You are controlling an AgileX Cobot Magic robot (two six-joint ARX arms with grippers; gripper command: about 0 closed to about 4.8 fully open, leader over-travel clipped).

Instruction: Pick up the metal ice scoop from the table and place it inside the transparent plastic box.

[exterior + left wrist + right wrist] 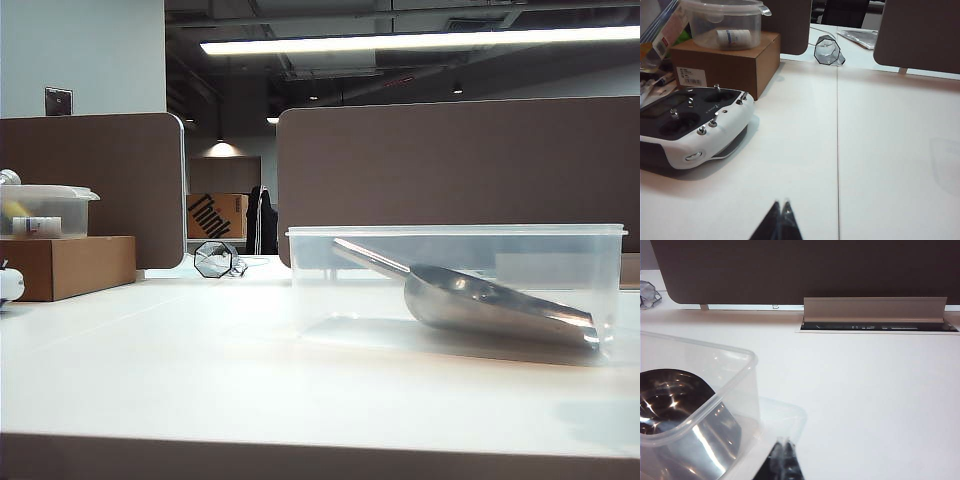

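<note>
1. Fingers of the left gripper are pressed together, empty, above bare bench beside a white remote controller.
2. Fingers of the right gripper are likewise pressed together, empty, just beside a corner of the transparent plastic box.
3. Metal ice scoop lies inside the box, bowl on the floor, handle slanting upward.
4. Cardboard carton carries a small lidded container.

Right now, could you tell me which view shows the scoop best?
The exterior view: the whole scoop lies inside the box. The right wrist view shows only its bowl; the left wrist view misses it.
</note>
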